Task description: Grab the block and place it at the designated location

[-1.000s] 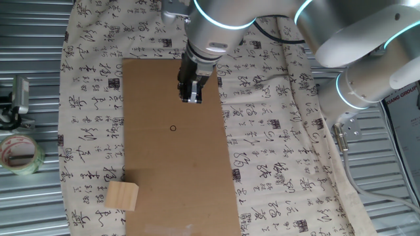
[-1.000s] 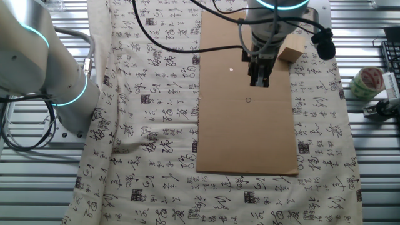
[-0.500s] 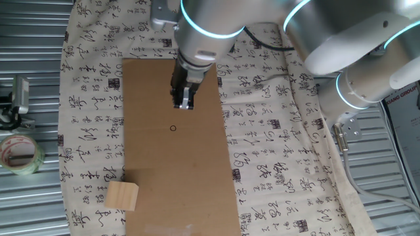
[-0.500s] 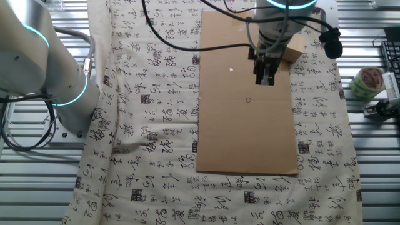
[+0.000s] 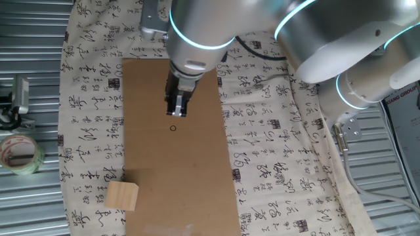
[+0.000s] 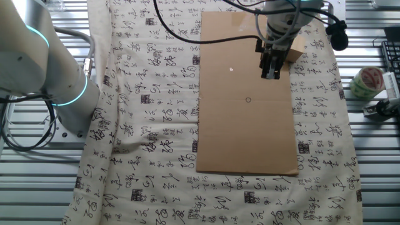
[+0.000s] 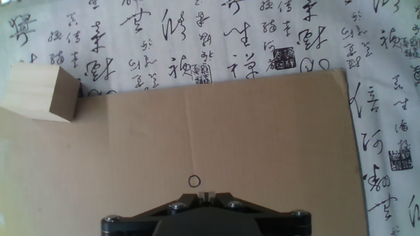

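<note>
The block (image 5: 122,195) is a pale tan wooden cube lying at the near-left corner of the brown cardboard sheet (image 5: 197,177). In the other fixed view the block (image 6: 294,50) sits partly behind the arm. In the hand view the block (image 7: 41,94) is at the upper left. The designated location (image 5: 173,128) is a tiny black ring on the cardboard, which also shows as the ring (image 6: 248,100) and the ring (image 7: 193,181). My gripper (image 5: 176,113) hovers just beyond the ring, shut and empty; it also shows as the gripper (image 6: 271,74) and the gripper (image 7: 206,195).
A printed cloth (image 5: 269,151) covers the table under the cardboard. A clear tape roll (image 5: 20,153) lies on the metal slats at the left, beside a small clamp (image 5: 16,101). The robot's base (image 6: 37,69) stands at the other side.
The gripper has travelled steadily across the cardboard, left and nearer in one fixed view, towards the block's end of the sheet. It stayed shut. The block has not moved.
</note>
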Controlling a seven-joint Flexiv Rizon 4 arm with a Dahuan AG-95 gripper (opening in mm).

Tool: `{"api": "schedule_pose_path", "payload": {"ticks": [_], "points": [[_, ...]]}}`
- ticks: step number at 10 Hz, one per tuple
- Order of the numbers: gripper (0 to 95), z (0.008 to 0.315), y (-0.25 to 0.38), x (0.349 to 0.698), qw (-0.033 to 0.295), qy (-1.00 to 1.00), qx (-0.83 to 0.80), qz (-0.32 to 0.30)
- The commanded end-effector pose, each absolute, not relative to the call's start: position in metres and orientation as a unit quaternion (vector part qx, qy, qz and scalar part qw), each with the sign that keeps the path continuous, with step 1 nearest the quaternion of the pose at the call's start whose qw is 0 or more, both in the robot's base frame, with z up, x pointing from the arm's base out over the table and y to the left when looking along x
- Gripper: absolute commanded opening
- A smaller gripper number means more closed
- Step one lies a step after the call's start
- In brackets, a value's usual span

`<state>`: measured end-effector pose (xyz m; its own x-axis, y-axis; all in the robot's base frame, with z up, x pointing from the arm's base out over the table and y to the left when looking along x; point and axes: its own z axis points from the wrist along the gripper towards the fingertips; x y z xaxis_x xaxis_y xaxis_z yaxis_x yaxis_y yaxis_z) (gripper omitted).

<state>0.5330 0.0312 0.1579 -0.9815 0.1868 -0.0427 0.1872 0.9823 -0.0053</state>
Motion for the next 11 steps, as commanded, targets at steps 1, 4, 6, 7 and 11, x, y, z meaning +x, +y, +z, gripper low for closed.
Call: {"api": "schedule_pose_path", "payload": {"ticks": [1,4,6,7,11], "points": [[0.0,0.158,0.034,0.538,0.017,0.995,0.100,-0.003],[0.0,0.156,0.040,0.548,0.014,0.994,0.109,-0.004],[0.0,0.154,0.045,0.556,0.013,0.994,0.113,-0.004],[0.0,0.153,0.047,0.560,0.013,0.993,0.114,-0.003],[0.0,0.149,0.054,0.571,0.013,0.993,0.120,-0.003]]}}
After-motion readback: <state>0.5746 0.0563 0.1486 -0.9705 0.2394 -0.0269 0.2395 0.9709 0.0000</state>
